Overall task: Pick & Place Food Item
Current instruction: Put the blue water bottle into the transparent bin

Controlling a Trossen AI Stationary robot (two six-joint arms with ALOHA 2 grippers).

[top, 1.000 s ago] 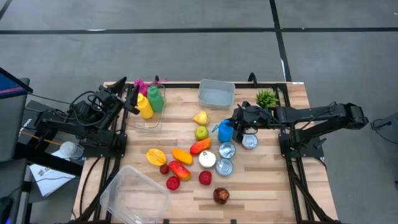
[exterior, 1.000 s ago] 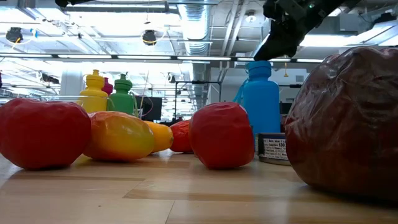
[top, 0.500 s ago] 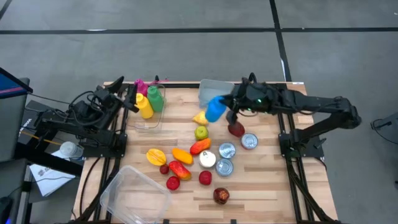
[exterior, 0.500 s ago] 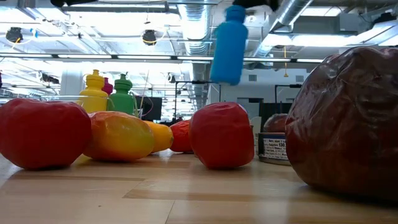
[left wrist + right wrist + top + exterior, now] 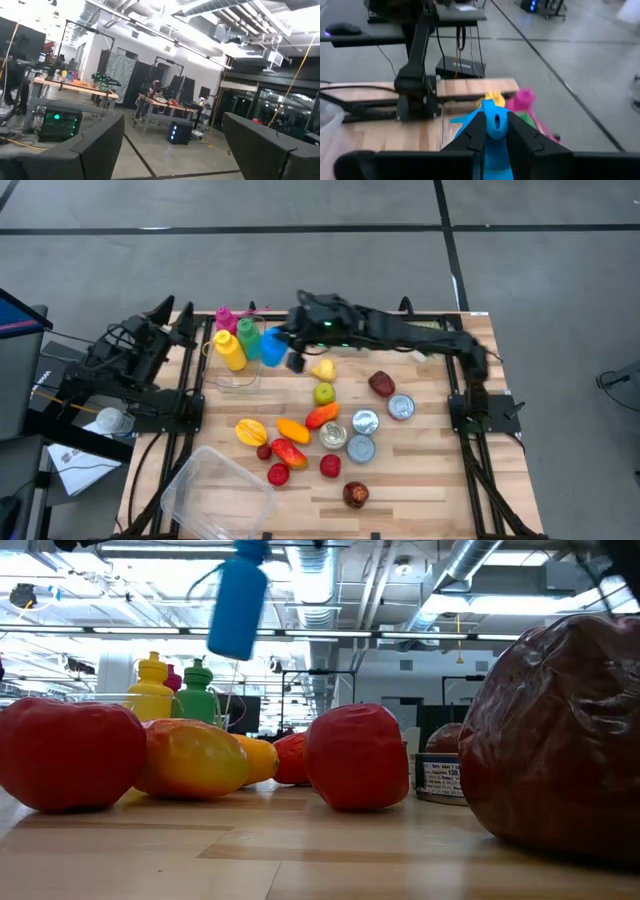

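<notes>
A blue bottle (image 5: 271, 345) hangs in the air over the table's far left, with my right gripper (image 5: 495, 122) shut on it. The low view shows the blue bottle (image 5: 238, 605) tilted, high above the food. Just below and beside it, a yellow bottle (image 5: 232, 351), a green bottle (image 5: 249, 338) and a pink one (image 5: 224, 315) stand upright. Toy fruit, such as a pear (image 5: 322, 369) and a green apple (image 5: 323, 392), lies mid-table. My left gripper (image 5: 175, 317) waits open off the far-left corner. My right gripper pinches the blue bottle's cap and neck (image 5: 493, 116) between its two fingers (image 5: 474, 131). The fingers reach in from the table's right side, slanting a little downward. The bottle hangs below them, tilted, lifted clear of the table and of the other bottles.
Cans (image 5: 363, 422) and a dark red fruit (image 5: 381, 384) lie right of centre; red, orange and yellow fruit (image 5: 290, 432) spreads toward the near edge. A clear tub (image 5: 215, 492) sits at the near-left corner, and a clear tray (image 5: 237, 377) under the bottles.
My right gripper has lifted the blue bottle from beside the cans and swept it up and toward the table's far-left corner, staying shut on it. The bottle now hangs tilted above the other bottles. My left arm has drawn back a little toward the left edge.
</notes>
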